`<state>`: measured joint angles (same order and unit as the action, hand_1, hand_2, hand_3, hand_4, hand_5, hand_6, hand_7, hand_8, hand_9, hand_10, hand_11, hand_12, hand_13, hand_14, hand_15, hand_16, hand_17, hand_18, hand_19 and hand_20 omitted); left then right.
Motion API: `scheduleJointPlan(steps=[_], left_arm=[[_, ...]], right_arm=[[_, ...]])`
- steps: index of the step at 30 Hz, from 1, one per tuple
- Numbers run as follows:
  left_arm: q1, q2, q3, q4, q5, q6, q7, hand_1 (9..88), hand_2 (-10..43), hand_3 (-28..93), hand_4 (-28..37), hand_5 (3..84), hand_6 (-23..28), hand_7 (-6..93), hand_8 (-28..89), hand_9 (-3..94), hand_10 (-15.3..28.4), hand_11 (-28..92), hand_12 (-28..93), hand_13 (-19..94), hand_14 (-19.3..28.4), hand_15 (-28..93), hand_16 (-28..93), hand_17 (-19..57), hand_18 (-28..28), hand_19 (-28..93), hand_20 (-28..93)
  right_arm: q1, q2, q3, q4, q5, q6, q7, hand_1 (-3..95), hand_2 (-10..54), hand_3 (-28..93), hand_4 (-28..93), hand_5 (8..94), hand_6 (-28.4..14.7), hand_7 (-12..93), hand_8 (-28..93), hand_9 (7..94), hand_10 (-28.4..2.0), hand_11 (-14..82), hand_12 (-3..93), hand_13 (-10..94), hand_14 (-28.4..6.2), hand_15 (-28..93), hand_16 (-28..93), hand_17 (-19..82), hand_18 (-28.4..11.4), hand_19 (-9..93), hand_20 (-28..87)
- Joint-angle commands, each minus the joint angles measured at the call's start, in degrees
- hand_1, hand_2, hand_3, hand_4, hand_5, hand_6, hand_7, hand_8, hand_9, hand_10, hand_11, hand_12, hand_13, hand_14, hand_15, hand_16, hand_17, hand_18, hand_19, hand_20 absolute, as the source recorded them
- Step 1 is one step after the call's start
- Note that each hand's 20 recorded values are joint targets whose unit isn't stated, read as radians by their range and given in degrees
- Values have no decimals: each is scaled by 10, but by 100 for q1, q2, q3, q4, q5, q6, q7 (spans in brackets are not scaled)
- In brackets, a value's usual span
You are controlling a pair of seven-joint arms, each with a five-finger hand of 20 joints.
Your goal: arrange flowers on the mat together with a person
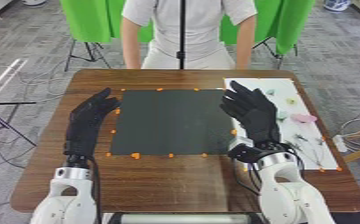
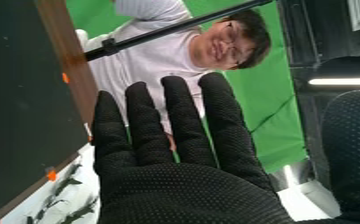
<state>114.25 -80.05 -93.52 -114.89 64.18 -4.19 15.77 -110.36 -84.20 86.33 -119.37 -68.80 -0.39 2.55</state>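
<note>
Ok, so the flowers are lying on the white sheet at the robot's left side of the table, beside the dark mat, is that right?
Not the side: the head view shows the white sheet at the robot's right side of the table. The flowers do lie on it, beside the dark mat.

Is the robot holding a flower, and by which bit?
Nothing is held. The left hand and right hand are both empty; the flowers lie on the white sheet.
</note>
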Motion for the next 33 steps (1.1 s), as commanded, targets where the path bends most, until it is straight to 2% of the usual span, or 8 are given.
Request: scheduleJointPlan(steps=[1, 11, 17, 21, 23, 28, 31, 33], left_arm=[[108, -104, -30, -17, -11, -18, 36, 253, -37, 658, -202, 487, 50, 115, -48, 472, 141, 187, 159, 356, 190, 208, 45, 12, 159, 149, 204], [169, -44, -78, -34, -74, -2, -75, 253, -39, 658, -201, 485, 48, 118, -48, 470, 139, 186, 159, 353, 189, 206, 43, 8, 158, 142, 201], [-98, 56, -6, 97, -41, -145, -7, 253, -40, 658, -201, 483, 48, 117, -48, 469, 139, 185, 159, 351, 188, 205, 44, 6, 159, 140, 201], [-45, 82, -32, 63, -23, -164, -37, 253, -41, 659, -200, 483, 47, 117, -48, 469, 139, 185, 160, 350, 189, 206, 46, 6, 158, 137, 199], [-37, 72, -48, 73, -32, -169, -61, 253, -41, 659, -200, 483, 47, 117, -48, 469, 138, 185, 160, 351, 188, 206, 46, 5, 158, 136, 198], [-45, 30, -54, 76, -18, -166, -17, 254, -41, 658, -199, 483, 47, 116, -48, 468, 138, 184, 159, 349, 189, 206, 46, 5, 157, 133, 198], [-55, 41, -52, 65, 5, -189, -25, 254, -42, 658, -198, 482, 47, 117, -48, 468, 137, 184, 160, 350, 188, 205, 46, 5, 157, 131, 198], [-3, 27, -67, 48, -11, -151, -40, 255, -41, 657, -198, 483, 47, 117, -48, 468, 136, 184, 160, 350, 188, 206, 46, 5, 157, 131, 198]], right_arm=[[-58, -6, 24, -49, -1, 115, -78, 77, 88, 716, -143, 428, -31, 79, -65, 421, -147, 47, 109, 324, -158, 98, 134, 162, -157, 106, 229], [-85, -3, 52, -65, -12, 137, -55, 77, 90, 719, -143, 438, -31, 84, -67, 432, -148, 48, 112, 336, -162, 103, 143, 164, -159, 110, 232], [-9, 30, -15, -29, -18, 294, -203, 79, 91, 716, -144, 456, -31, 89, -66, 456, -148, 56, 116, 353, -154, 109, 146, 166, -161, 118, 234], [11, 46, -30, -19, -2, 180, -186, 80, 92, 716, -144, 474, -32, 94, -68, 468, -148, 56, 118, 362, -153, 112, 145, 168, -161, 119, 235], [-5, 51, -34, -36, -13, 196, -201, 80, 92, 716, -143, 479, -32, 95, -69, 469, -149, 56, 119, 363, -153, 113, 146, 169, -160, 119, 235], [-20, 68, -24, -39, 8, 253, -185, 81, 93, 716, -143, 486, -32, 99, -69, 483, -151, 62, 129, 371, -160, 119, 152, 170, -159, 117, 236], [-26, 59, -18, -57, -11, 220, -210, 79, 93, 720, -143, 490, -32, 101, -69, 487, -151, 61, 131, 372, -160, 118, 154, 171, -158, 116, 236], [-14, 53, -35, -50, -7, 222, -196, 80, 93, 719, -144, 491, -33, 101, -69, 489, -151, 61, 132, 374, -161, 117, 154, 172, -157, 115, 237]])
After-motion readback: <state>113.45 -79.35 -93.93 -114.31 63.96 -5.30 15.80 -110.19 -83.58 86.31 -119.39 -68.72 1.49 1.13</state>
